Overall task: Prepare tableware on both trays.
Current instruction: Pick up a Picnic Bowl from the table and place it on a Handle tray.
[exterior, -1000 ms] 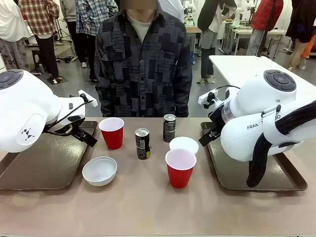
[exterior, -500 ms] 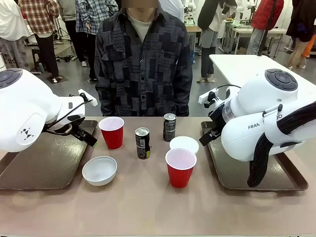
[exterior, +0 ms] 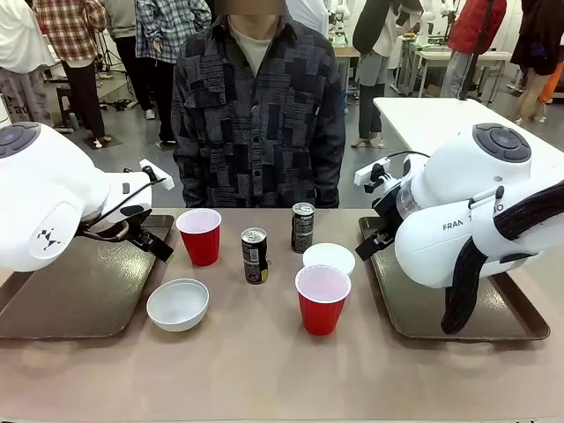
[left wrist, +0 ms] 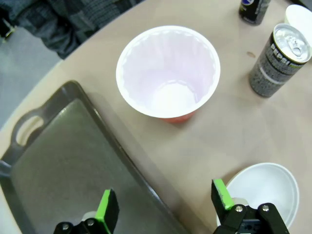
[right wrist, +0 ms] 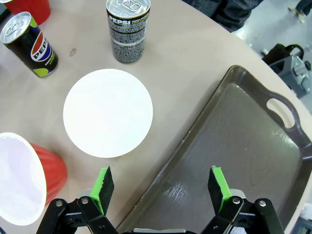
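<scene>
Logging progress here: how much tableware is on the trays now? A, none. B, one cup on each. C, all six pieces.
A: left cup, right cup, left bowl, right bowl, left can and right can all stand on the table between the left tray and right tray.

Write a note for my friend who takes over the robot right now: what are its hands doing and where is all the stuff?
Left gripper: open, holding nothing, above the left tray by its inner rim, near the far red cup.
Right gripper: open, holding nothing, above the right tray by its inner rim, beside the far bowl.
Also on the table between the trays: near red cup, near bowl, near can, far can.
Done: nothing on a tray yet.
Left: probably cup, bowl and can onto each tray.
</scene>
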### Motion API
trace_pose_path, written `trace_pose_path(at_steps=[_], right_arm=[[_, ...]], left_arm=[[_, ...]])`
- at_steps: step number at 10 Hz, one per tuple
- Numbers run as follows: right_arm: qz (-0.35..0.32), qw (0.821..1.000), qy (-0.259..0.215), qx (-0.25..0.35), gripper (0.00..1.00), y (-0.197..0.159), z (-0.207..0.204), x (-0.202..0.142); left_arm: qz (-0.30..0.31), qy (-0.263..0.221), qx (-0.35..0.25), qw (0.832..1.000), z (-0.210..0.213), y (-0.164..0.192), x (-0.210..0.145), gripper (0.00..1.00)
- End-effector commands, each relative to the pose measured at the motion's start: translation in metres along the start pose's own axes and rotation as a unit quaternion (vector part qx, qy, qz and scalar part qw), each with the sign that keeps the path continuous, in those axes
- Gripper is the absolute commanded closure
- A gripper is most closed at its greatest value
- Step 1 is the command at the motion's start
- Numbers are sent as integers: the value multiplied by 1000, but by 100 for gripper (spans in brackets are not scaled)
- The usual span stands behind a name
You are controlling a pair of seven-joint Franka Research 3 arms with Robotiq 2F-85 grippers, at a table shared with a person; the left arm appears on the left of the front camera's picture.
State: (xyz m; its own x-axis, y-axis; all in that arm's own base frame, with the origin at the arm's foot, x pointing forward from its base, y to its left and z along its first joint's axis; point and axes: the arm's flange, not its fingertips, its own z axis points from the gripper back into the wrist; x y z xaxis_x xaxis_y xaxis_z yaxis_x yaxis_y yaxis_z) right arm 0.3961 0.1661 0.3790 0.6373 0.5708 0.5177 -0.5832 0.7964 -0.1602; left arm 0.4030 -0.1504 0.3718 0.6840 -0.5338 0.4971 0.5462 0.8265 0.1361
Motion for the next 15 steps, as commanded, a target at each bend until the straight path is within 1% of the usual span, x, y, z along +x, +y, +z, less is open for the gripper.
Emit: trace_pose_path(at_steps=[1,2,3,4,5,6,7,9,11,12,13,14,15], right_arm=[[0,1000,-1,0,0,0,1,0],[0,1000,0,0,0,0,0,0],[9,1000,-13,18,0,2,6,-5],[11,999,-19,24,0,3,21,-20],[10,1000,-17,18,0,4,46,-41],[-7,1000,-4,21,0,3,62,-59],[-22,999,20,12,0,1,80,-78],[-61,995,77,19,0,-2,102,-124],[-93,987,121,56,0,8,109,-159],[-99,985,136,49,0,12,111,-169],[-95,986,134,-41,0,7,110,-156],[-83,986,135,46,0,-47,109,-41],[-83,986,135,46,0,-47,109,-41]], left_arm=[[0,0,0,1000,0,0,0,0],[0,0,0,1000,0,0,0,0],[0,0,0,1000,0,0,0,0],[-3,-14,-2,1000,24,3,-15,0],[-7,-11,-1,1000,45,15,-39,0],[-12,-6,-3,1000,58,25,-59,0],[-22,13,-14,1000,65,31,-79,0],[-40,53,-28,997,73,23,-114,0],[-51,88,-50,994,73,16,-137,0],[-47,104,-31,993,74,12,-148,0],[-5,95,54,994,77,10,-135,0],[-39,98,-44,993,62,59,-35,0],[-39,98,-44,993,62,59,-35,0]])
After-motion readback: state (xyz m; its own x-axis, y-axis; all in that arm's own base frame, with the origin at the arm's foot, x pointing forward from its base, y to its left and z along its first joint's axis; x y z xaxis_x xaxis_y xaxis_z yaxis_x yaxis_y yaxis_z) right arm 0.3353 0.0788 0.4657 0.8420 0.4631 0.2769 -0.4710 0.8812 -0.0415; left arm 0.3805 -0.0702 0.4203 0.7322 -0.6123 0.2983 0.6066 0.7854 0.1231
